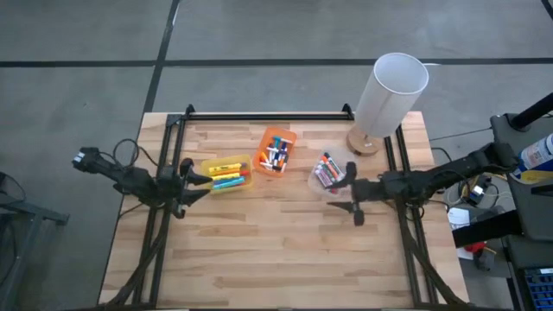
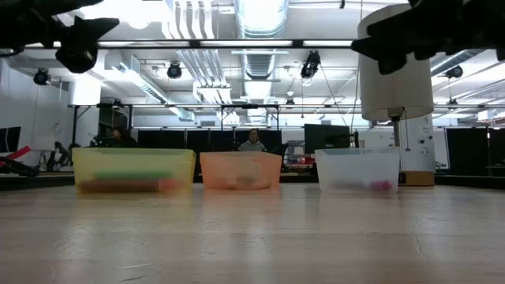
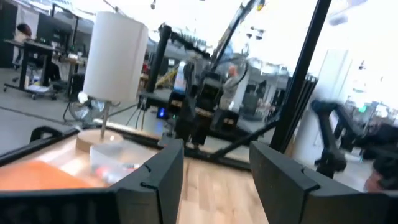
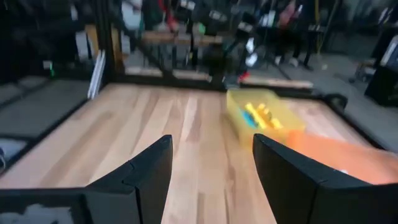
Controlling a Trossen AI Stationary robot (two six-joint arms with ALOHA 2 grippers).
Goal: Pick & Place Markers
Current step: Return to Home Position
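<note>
Pale wood planks make up the surface [image 1: 276, 250], and none of the markers lie loose on it. All of them sit inside three small bins in a row across its far half. One bunch [image 1: 227, 177] lies in the yellow bin [image 2: 134, 162], one [image 1: 275, 157] in the orange bin [image 2: 241, 166] in the middle, and one [image 1: 327, 170] in the clear bin [image 2: 357, 162]. The pens are too small and too crowded to count.

Two arms hang above the surface. The left claw [image 1: 194, 186] is just beside the yellow bin and the right claw [image 1: 346, 194] just beside the clear bin. Each has its fingers spread apart and holds nothing.

One white cylinder lamp [image 1: 390, 91] stands on a round wooden base at the far right corner, behind the clear bin.
</note>
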